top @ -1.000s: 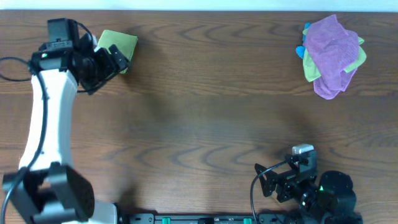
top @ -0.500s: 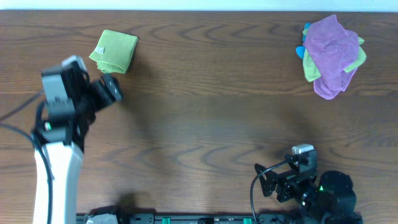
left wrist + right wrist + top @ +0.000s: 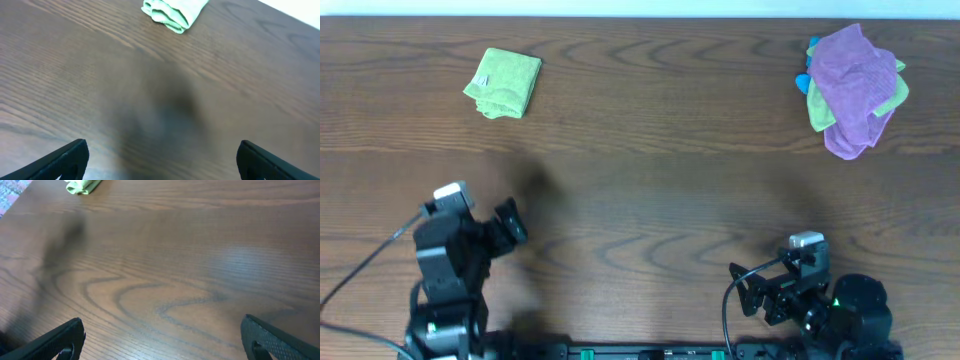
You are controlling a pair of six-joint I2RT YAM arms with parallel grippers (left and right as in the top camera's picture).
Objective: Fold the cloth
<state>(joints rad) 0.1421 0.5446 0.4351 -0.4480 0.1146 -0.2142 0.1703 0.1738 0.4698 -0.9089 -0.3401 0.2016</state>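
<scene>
The cloth (image 3: 504, 82) is a light lime-green towel, folded into a small square with a white tag, lying at the far left of the table. It also shows at the top of the left wrist view (image 3: 174, 11) and small at the top left of the right wrist view (image 3: 82, 185). My left gripper (image 3: 510, 225) is open and empty near the front left, well apart from the cloth; its fingertips frame bare wood (image 3: 161, 155). My right gripper (image 3: 750, 290) is open and empty at the front right (image 3: 162, 337).
A purple cloth (image 3: 850, 85) lies bunched over a duller yellow-green cloth (image 3: 895, 95) and something blue at the far right of the wooden table (image 3: 660, 170). The table's back edge runs along the top of the overhead view.
My left arm has drawn back from the cloth at the far left to the front left of the table, leaving the folded cloth lying there. The right arm has not moved.
</scene>
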